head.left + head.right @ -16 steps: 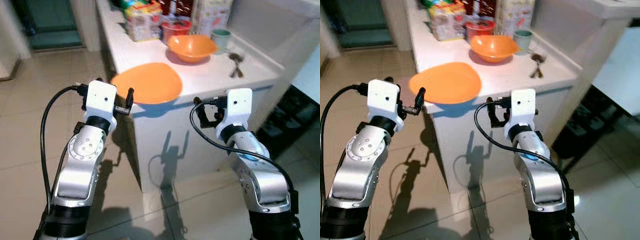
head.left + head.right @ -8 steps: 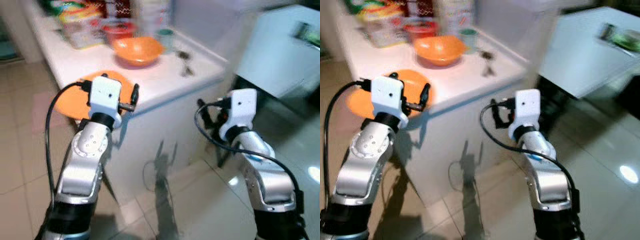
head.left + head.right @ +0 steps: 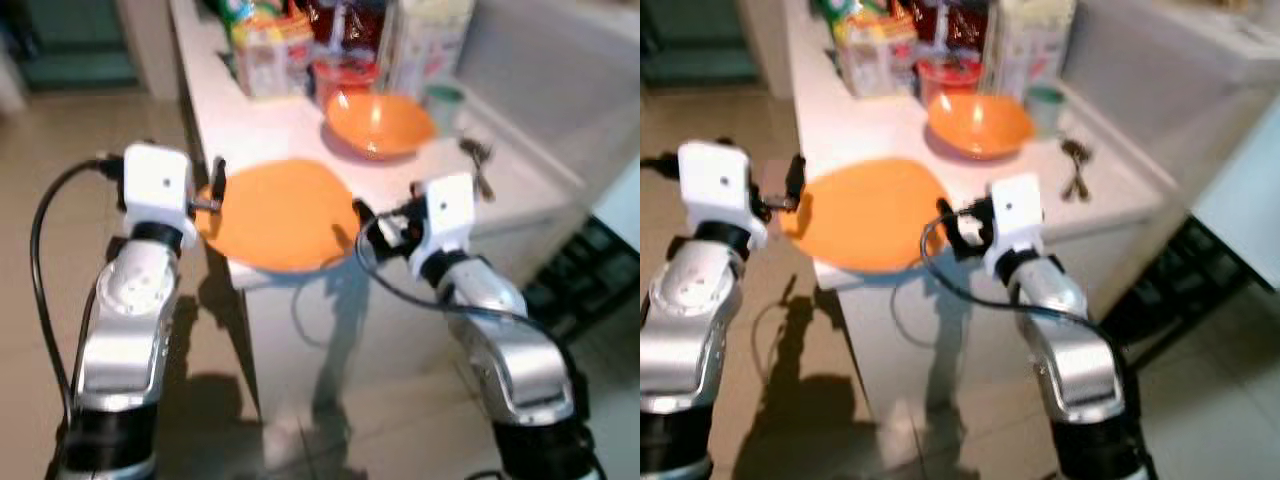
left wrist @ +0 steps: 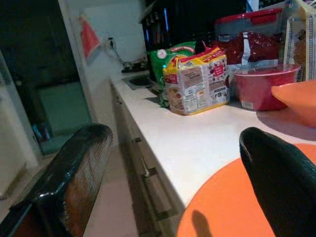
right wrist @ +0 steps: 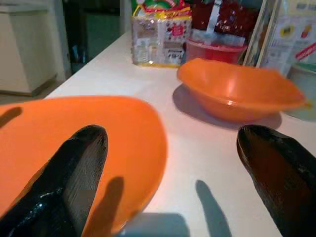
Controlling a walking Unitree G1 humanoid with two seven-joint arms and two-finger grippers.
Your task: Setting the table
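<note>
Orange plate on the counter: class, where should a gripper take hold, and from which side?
Probably the near rim of the orange plate, which overhangs the counter edge. Come from the robot's side, one finger above, one below. The left gripper and right gripper flank it, open.

My head views are soft with blur. My right tool (image 3: 385,222) covers the near right rim of the orange plate (image 3: 275,212). The cutlery (image 3: 1076,166) on the tabletop (image 3: 235,125) is too blurred to sort.
</note>
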